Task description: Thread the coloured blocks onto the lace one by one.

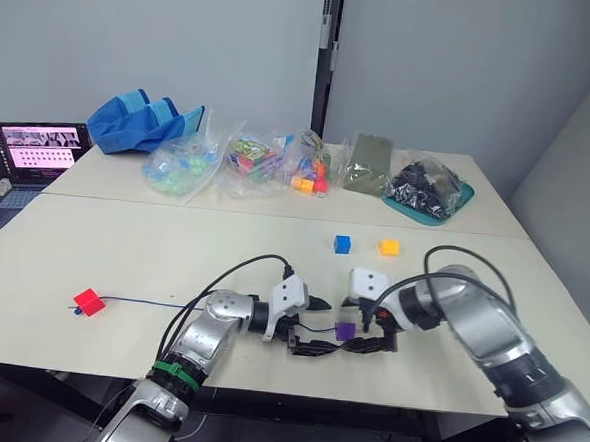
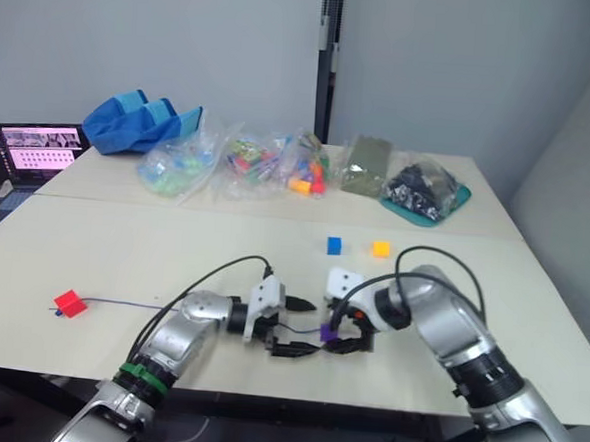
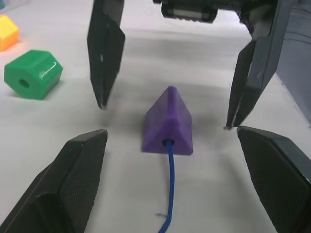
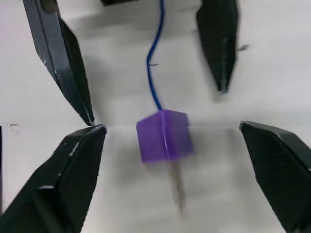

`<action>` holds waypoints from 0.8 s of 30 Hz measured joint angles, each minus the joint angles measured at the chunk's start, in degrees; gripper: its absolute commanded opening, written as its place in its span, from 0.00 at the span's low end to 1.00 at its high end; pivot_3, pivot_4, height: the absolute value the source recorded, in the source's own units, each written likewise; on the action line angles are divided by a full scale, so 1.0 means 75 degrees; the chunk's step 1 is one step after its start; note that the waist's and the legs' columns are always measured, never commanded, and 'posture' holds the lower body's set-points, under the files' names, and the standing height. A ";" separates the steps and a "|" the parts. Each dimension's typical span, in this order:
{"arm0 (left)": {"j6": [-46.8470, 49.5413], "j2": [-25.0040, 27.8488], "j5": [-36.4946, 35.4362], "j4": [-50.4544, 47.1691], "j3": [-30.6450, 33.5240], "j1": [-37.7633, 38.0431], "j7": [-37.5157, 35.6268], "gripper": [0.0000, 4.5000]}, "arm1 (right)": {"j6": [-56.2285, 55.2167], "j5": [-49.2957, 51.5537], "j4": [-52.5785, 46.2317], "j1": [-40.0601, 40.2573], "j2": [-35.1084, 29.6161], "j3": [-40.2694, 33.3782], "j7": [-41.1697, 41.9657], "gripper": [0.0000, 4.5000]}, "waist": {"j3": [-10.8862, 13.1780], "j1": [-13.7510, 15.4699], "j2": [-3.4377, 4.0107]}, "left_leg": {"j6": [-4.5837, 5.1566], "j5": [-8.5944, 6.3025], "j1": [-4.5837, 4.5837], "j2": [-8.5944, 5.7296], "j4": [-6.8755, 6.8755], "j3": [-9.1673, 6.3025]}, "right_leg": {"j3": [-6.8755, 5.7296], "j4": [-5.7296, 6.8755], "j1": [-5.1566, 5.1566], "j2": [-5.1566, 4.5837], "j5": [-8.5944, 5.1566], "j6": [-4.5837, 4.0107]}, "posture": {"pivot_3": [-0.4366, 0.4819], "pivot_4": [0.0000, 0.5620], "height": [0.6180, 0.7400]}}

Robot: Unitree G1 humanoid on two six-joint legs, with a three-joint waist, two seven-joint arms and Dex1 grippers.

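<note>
The lace [image 4: 154, 77] runs through the purple block [image 4: 164, 135], tip seemingly toward the right arm, both grippers' fingers apart.

1. We see our left gripper [image 1: 319, 347] and right gripper [image 1: 368, 344] low on the table [image 1: 152, 257], facing each other.
2. A purple block [image 1: 344, 330] sits between them.
3. The lace [image 1: 150, 301] runs to a red block [image 1: 89, 302].
4. Blue block [image 1: 343, 244] and orange block [image 1: 389, 247] sit farther back.
</note>
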 measured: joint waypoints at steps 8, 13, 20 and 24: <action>-0.0369 -0.0386 0.0510 0.0848 -0.0355 -0.0518 0.0229 1.00 | 0.0479 0.0412 -0.0339 0.1023 -0.0959 -0.0850 -0.0292 0.99 | 0.0000 -0.0021 0.0000 | 0.0003 -0.0001 -0.0001 -0.0004 0.0003 0.0000 | 0.0004 0.0002 -0.0003 -0.0002 0.0000 0.0001 | 0.48 0.27 1.00; -0.0544 -0.0586 0.0768 0.1085 -0.0470 -0.0657 0.0466 1.00 | 0.0487 0.0533 -0.0678 0.1227 -0.1035 -0.0879 -0.0564 0.99 | 0.0000 -0.0027 -0.0001 | 0.0002 -0.0001 -0.0001 -0.0004 0.0004 0.0000 | 0.0004 0.0000 -0.0001 -0.0002 -0.0001 0.0002 | 0.48 0.27 1.00; -0.0407 -0.0582 0.1051 0.1217 -0.0694 -0.0901 0.0550 0.53 | 0.0460 0.0523 -0.0710 0.1256 -0.1073 -0.0804 -0.0760 1.00 | 0.0000 -0.0017 -0.0001 | 0.0002 0.0000 -0.0001 -0.0005 0.0006 0.0000 | 0.0004 0.0001 0.0002 -0.0003 -0.0001 0.0002 | 0.48 0.27 1.00; -0.0123 -0.0462 0.1055 0.1053 -0.0682 -0.0920 0.0500 0.30 | 0.0193 0.0437 -0.0622 0.1216 -0.1076 -0.0623 -0.0816 1.00 | 0.0000 -0.0044 0.0000 | 0.0001 0.0000 0.0004 -0.0004 0.0004 0.0000 | 0.0004 0.0002 0.0003 -0.0003 -0.0001 0.0002 | 0.48 0.27 1.00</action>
